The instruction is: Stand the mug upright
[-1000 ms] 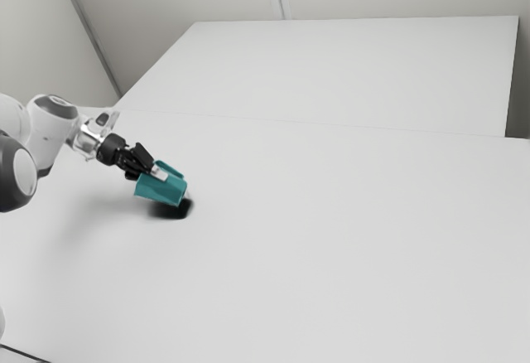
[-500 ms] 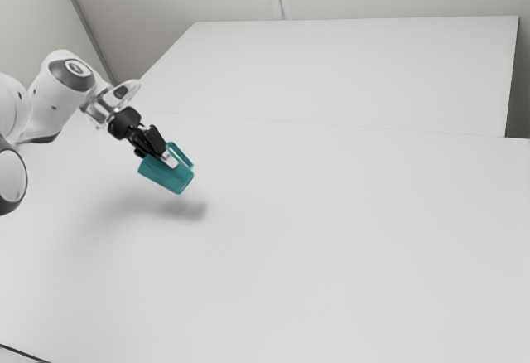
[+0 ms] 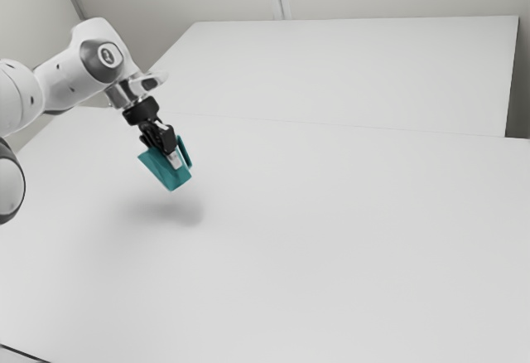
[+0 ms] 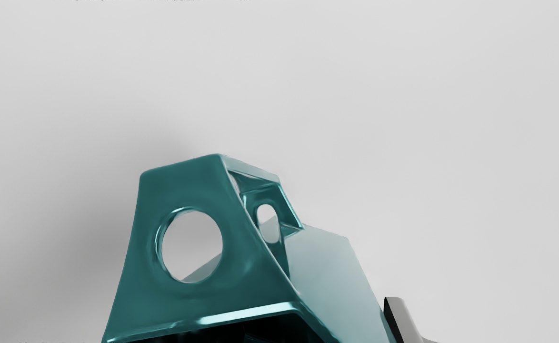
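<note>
In the exterior view, from left to right: the white arm [image 3: 66, 79] slopes down to the black end effector [image 3: 171, 160], whose fingers are clamped on the teal mug [image 3: 161, 170]. The mug is suspended tilted above the pale worktop [image 3: 348, 239], over a soft shadow [image 3: 180, 212], with its handle [image 3: 185, 152] on the exterior view's right. The wrist view shows a grey fingertip [image 4: 400, 317] beside the mug's outer wall.

The white arm [image 3: 68, 78] has grey joint caps [image 3: 90, 59], a black gripper [image 3: 172, 159].
</note>
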`<state>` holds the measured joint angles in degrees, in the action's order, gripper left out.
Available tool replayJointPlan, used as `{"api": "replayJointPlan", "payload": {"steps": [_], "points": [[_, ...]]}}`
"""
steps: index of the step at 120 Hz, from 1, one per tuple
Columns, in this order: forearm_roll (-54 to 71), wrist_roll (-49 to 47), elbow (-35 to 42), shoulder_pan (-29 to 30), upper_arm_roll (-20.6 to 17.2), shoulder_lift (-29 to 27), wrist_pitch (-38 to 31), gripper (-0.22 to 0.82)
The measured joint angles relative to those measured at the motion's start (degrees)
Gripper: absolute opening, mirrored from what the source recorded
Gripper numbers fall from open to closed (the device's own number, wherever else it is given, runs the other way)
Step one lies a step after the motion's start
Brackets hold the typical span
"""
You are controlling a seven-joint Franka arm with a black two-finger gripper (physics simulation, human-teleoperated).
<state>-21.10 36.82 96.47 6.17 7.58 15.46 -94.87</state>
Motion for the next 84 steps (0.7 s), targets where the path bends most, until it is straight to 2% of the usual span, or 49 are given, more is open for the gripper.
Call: {"api": "replayJointPlan", "payload": {"steps": [24,84], "points": [[7.3,-3.8,0.2,-1.6,-2.8,-1.0,-4.3,-0.18],[17.7,-13.6,2.4,-4.2,-3.8,0.9,-13.7,-0.18]]}}
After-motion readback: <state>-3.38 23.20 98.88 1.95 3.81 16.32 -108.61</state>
